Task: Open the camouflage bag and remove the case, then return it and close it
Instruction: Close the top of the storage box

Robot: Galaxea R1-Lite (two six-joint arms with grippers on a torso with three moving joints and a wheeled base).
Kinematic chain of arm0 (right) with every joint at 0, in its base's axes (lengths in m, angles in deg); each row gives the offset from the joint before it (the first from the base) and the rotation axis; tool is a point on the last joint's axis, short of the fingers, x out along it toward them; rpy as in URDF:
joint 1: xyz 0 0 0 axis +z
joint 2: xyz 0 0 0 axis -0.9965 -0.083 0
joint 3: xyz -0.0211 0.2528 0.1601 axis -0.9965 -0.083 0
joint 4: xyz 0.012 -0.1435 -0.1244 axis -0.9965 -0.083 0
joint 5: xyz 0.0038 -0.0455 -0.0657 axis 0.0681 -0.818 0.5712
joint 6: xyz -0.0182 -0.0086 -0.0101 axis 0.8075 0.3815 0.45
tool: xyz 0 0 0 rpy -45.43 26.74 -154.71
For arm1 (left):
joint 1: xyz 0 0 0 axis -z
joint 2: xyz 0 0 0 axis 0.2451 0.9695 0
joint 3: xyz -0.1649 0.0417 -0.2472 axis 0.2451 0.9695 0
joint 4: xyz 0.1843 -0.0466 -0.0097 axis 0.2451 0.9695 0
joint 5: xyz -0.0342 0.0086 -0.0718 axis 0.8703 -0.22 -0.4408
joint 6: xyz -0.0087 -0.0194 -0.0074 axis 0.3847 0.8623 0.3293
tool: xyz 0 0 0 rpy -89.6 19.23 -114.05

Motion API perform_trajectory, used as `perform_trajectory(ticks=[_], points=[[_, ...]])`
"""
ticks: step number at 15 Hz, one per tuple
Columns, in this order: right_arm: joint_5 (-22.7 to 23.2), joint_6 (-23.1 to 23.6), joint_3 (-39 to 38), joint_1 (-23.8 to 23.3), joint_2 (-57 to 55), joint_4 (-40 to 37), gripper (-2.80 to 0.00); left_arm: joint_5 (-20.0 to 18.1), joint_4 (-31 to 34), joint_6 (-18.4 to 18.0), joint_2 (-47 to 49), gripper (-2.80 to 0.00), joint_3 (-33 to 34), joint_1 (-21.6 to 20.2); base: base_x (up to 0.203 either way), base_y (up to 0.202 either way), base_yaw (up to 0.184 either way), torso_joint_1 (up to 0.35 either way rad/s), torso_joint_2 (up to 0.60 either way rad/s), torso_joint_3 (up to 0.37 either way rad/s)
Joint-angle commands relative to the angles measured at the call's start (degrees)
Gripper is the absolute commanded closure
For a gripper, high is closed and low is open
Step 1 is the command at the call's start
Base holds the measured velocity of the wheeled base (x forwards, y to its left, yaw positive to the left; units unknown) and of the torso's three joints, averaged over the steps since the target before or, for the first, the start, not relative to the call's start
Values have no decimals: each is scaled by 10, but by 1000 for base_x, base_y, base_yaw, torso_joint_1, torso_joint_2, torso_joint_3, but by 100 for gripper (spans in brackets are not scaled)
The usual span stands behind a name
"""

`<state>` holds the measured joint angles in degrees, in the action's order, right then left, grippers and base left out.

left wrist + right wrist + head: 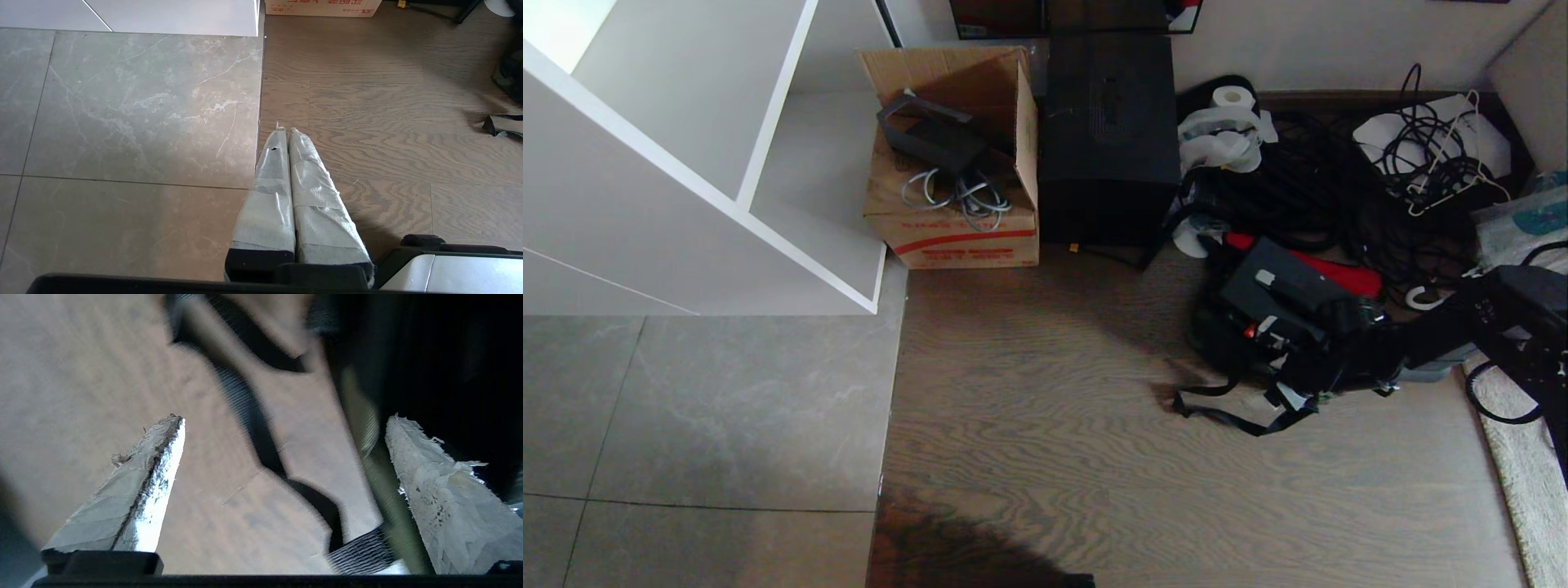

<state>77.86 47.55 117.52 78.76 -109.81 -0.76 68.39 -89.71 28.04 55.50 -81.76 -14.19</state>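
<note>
While the left gripper [284, 132] hangs pinched together over bare floor [367, 122], the right gripper [282, 424] spreads wide beside the camouflage bag [1217, 327], its strap [253, 416] between the fingers, the case [1278, 282] sticking out.

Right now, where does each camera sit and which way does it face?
Head: high up, looking down at the floor, cardboard box, open bag with the case; right arm at the right edge.
Left wrist: well up, over tile and wood; shut left gripper shows.
Right wrist: near the bag's strap; open right gripper shows.
Shared: cardboard box, head and left wrist.
</note>
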Motion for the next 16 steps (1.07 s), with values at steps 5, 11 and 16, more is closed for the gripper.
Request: perform_trajectory(ticks=[5,11,16], points=[[-72,16,-8,-2,-3,76,-280,0,0,0,0,0,0,0,0,0,0,0,0,0],[-118,53,-44,-2,-5,159,-280,0,0,0,0,0,0,0,0,0,0,0,0,0],[-116,65,-59,1,-19,166,-280,0,0,0,0,0,0,0,0,0,0,0,0,0]])
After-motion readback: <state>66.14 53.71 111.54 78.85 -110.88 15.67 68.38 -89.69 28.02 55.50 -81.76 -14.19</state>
